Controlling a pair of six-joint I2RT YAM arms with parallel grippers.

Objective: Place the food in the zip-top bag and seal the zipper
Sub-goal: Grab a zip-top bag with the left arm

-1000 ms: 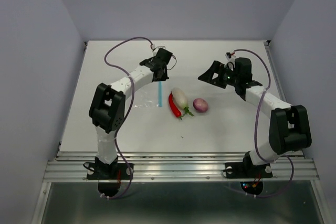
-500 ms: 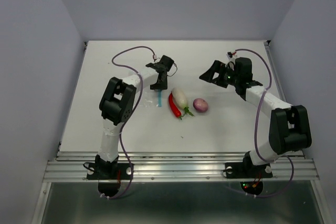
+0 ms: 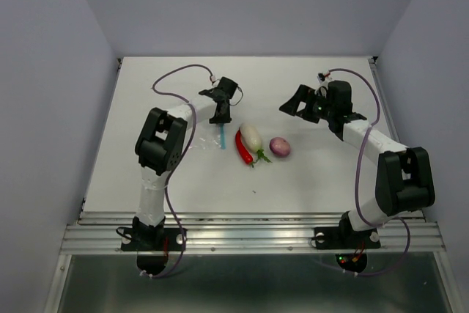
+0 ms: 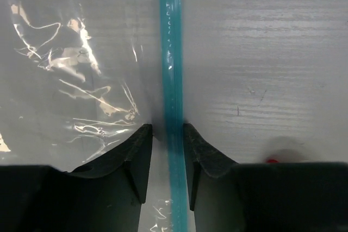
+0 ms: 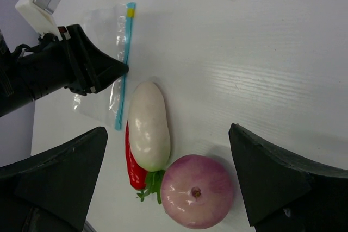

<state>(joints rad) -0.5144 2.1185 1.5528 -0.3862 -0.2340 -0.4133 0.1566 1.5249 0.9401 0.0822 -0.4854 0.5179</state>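
— Where do we stand?
— Our zip-top bag (image 4: 81, 52) lies flat on the table (image 3: 146, 93), its zipper (image 4: 173, 52) just beside the white vegetable (image 5: 148, 126), chili (image 5: 133, 161) and purplish ball (image 5: 197, 191), none of them bagged. Our left gripper (image 4: 167, 150) straddles the zipper, jaws narrowly apart. Our right gripper (image 5: 167, 131) gapes wide over the food.
— How will it handle?
— Light, limp, slippery film, we judge; the stiffer zipper strip offers the surest hold.

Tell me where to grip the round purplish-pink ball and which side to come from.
Probably from straight above, gripping across the widest part of the round purplish-pink ball, far side to near side. Those sides look free, while the green stem of the white egg-shaped vegetable crowds its left.
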